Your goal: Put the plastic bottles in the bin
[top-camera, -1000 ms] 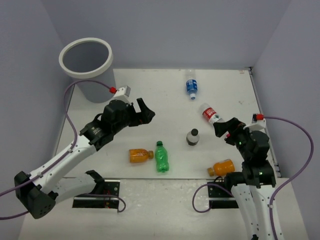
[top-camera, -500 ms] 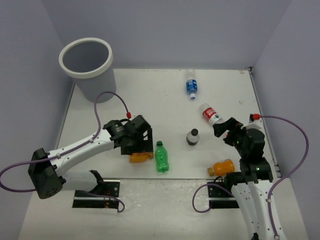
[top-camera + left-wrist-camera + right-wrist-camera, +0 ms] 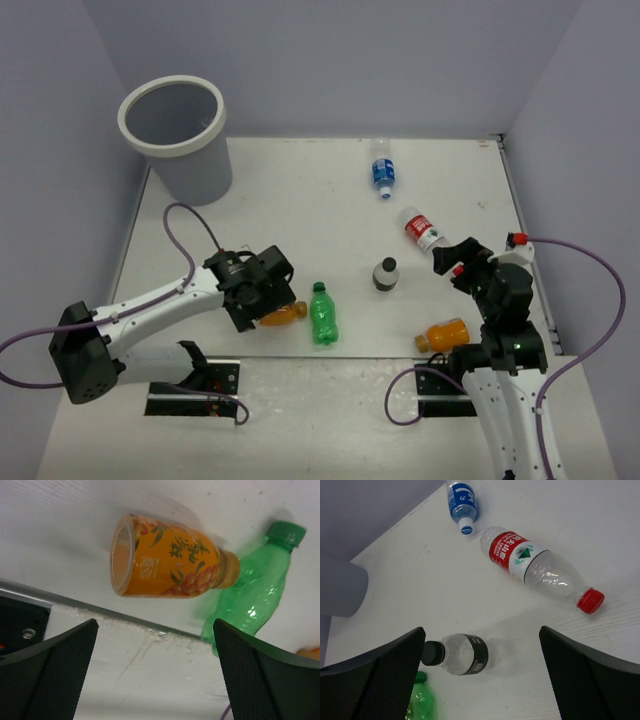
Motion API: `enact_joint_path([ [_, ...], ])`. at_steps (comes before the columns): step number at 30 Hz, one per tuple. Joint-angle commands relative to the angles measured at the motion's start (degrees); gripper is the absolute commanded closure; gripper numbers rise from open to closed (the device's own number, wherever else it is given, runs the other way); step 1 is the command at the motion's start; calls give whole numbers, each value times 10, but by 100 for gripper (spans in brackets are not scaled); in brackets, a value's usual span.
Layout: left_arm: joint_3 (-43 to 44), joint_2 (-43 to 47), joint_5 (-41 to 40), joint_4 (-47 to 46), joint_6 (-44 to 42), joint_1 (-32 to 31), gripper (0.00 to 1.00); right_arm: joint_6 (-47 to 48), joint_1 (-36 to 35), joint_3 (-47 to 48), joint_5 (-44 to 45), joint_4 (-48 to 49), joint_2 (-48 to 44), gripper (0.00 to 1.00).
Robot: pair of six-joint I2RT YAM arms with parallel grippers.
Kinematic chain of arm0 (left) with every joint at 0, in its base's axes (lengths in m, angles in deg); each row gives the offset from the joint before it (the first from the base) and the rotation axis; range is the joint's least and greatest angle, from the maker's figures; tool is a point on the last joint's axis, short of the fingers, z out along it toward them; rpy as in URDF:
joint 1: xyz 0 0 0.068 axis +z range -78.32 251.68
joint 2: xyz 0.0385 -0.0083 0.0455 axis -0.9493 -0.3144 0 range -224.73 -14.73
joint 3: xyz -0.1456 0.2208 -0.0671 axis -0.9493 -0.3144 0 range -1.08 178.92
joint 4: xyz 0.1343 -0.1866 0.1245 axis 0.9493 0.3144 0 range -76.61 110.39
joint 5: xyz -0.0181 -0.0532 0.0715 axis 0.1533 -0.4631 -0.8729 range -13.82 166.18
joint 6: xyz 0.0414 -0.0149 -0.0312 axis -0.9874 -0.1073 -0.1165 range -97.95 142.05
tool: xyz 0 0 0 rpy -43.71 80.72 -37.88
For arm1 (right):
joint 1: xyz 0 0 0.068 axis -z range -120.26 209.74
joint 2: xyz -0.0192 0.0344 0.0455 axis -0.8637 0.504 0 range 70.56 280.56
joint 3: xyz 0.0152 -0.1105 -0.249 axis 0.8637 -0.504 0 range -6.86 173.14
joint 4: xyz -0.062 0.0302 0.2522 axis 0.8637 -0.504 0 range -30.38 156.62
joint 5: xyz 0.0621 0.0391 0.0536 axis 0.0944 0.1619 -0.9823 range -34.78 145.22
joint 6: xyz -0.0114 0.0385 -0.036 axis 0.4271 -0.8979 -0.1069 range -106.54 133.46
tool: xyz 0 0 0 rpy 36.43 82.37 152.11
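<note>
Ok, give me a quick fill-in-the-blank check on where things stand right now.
1. The left gripper hangs open over a lying bottle coloured ____.
2. The bin stands at the far ____ of the top view.
3. The top view shows ____ bottles on the table.
4. The right gripper is open and holds ____.
Missing words: orange; left; six; nothing.

The white table [image 3: 300, 200] carries plastic bottles: blue-labelled clear bottle [image 3: 382, 172], red-labelled clear bottle [image 3: 421, 228], dark bottle [image 3: 386, 274], green bottle [image 3: 322, 316], left orange bottle [image 3: 283, 313], right orange bottle [image 3: 445, 334].
</note>
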Motion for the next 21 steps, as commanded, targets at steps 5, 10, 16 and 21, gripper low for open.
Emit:
enact_joint_path([
  [5, -28, 8, -73, -69, 217, -4, 0, -3, 1, -2, 1, 5, 14, 1],
  [10, -49, -28, -37, -84, 239, -4, 0, -4, 1, -3, 0, 6, 19, 1],
  [16, -56, -43, -68, -93, 282, -3, 0, -6, 1, -7, -3, 8, 11, 1],
  [21, -63, -59, -109, -108, 313, -1, 0, -1, 1, -6, -22, 10, 9, 1],
])
